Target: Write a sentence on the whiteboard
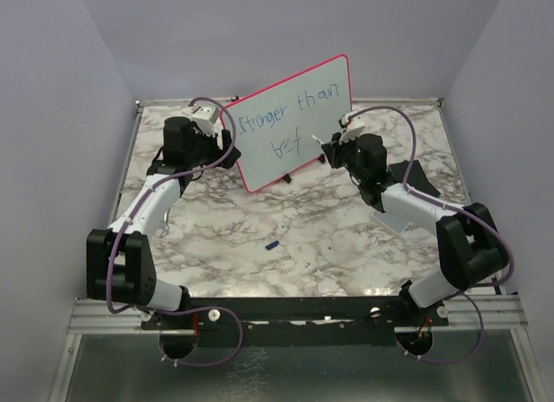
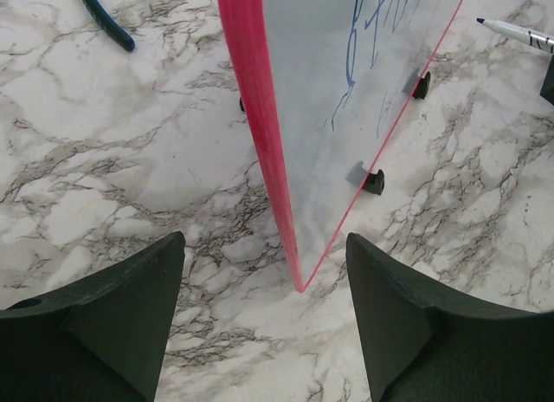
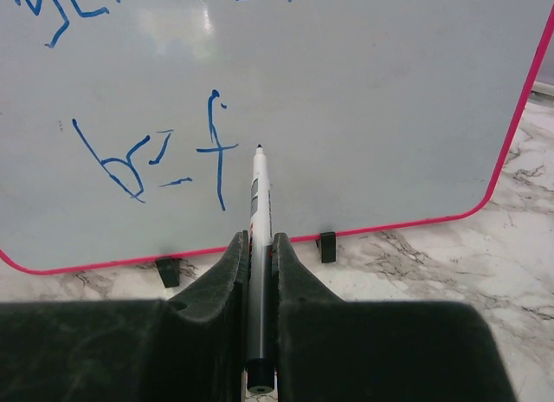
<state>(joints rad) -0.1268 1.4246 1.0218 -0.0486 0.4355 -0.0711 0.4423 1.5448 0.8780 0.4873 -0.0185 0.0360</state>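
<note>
One: left end effector point(image 2: 264, 246) is gaping empty astride edge of pink-framed white rectangular whiteboard point(image 2: 329, 116). Two: right end effector point(image 3: 258, 242) is clamping slim white marker point(image 3: 257, 207).

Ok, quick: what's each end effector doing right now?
Left end effector: open, holding nothing, facing the whiteboard edge.
Right end effector: closed on the marker.

On the marble table point(image 1: 329, 237) lie a small blue piece point(image 1: 271, 244), perhaps a cap, and a dark pad point(image 1: 410, 171).
</note>
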